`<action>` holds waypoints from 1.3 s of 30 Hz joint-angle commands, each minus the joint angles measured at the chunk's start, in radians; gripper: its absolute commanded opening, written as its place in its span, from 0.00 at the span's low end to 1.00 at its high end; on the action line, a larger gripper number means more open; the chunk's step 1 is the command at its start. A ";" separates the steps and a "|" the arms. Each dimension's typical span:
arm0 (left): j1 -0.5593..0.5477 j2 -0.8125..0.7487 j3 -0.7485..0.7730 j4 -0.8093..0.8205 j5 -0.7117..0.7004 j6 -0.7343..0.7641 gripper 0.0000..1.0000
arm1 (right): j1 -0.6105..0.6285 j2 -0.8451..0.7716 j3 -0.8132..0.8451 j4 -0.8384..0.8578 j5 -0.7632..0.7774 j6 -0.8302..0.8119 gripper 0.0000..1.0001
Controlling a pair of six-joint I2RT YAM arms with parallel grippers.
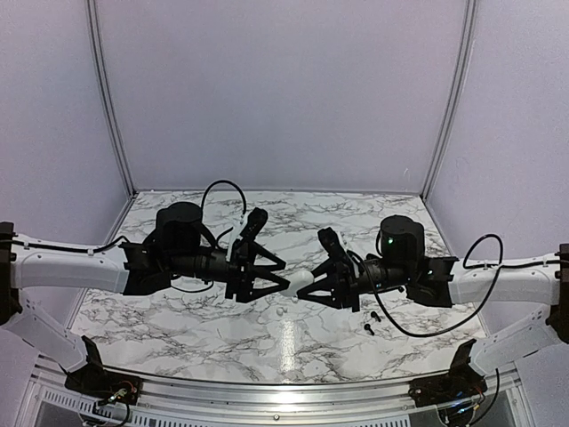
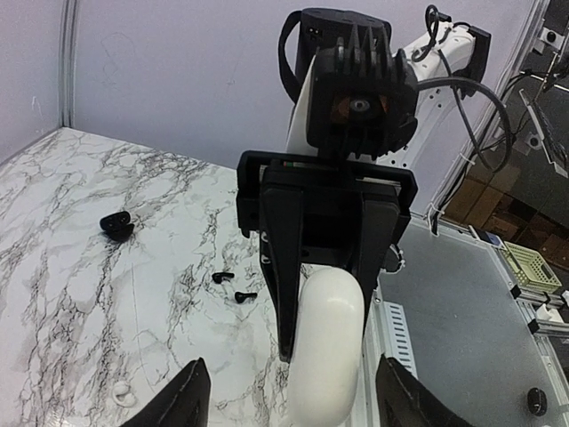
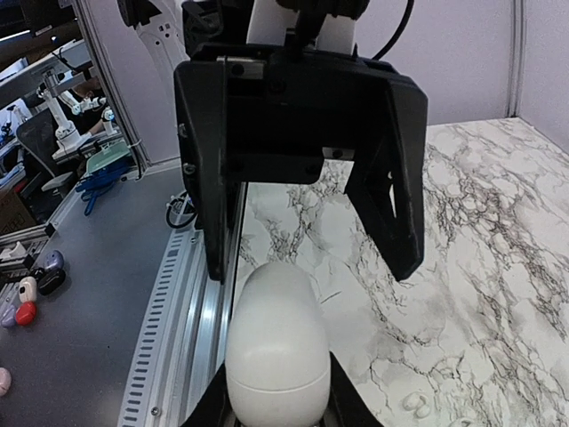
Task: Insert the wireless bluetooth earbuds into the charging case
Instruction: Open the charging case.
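Top external, left side first: left gripper (image 1: 284, 275) fingers spread wide, gripping nothing, pointed at right arm. Just below on marble table (image 1: 178, 329), tiny white earbud (image 1: 281, 311), loose. Next, white charging case (image 1: 302, 283), lid closed, held off the tabletop between both grippers, rounded end level with gap between left fingertips, not touching them. Right gripper (image 1: 313, 283) clamped on case's other end. Further right, two black earbuds (image 1: 375, 315) lying close together on marble under right arm.
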 commanded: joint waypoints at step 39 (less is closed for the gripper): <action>0.120 -0.137 -0.041 -0.022 -0.063 -0.034 0.61 | -0.095 -0.039 -0.062 0.113 -0.045 0.096 0.00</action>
